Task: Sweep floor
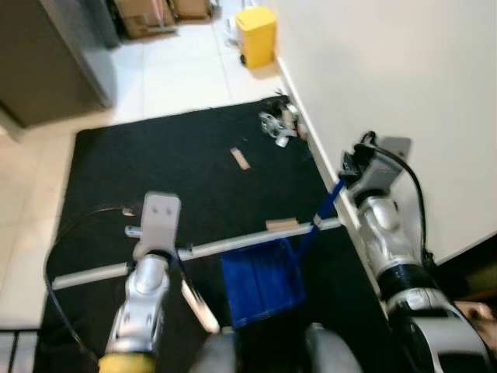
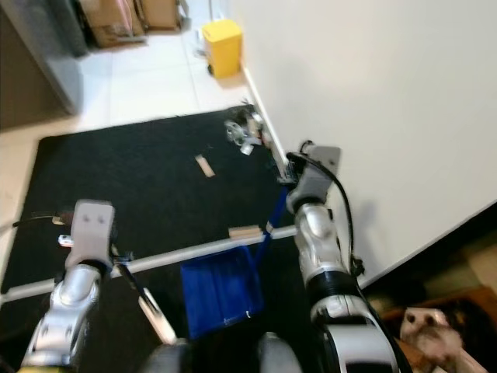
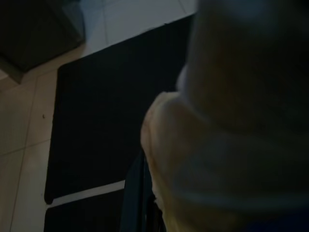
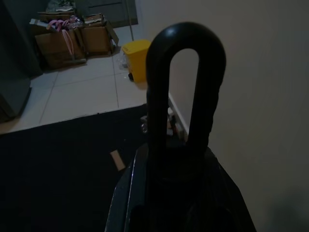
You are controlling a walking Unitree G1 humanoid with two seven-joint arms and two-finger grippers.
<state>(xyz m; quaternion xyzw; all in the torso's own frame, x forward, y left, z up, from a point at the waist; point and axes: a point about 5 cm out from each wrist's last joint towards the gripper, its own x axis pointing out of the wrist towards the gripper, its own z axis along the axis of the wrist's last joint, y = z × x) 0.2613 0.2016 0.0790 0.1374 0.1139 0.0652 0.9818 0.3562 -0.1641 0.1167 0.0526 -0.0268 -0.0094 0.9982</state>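
Blue dustpan (image 1: 260, 281) is lying flat on the black mat (image 1: 155, 163), long blue handle angling up toward the wall. Right gripper (image 1: 344, 180) is clamping that handle's top. Left gripper (image 1: 172, 260) is high over a white broom pole (image 1: 233, 242); finger state is unclear.

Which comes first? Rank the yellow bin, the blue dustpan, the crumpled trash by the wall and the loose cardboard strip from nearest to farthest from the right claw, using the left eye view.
1. Blue dustpan, just below the right claw, near the robot's feet.
2. Crumpled trash, ahead along the wall.
3. Cardboard strip, out on the black mat; close to the trash's rank, hard to separate.
4. Yellow bin, far ahead against the wall.
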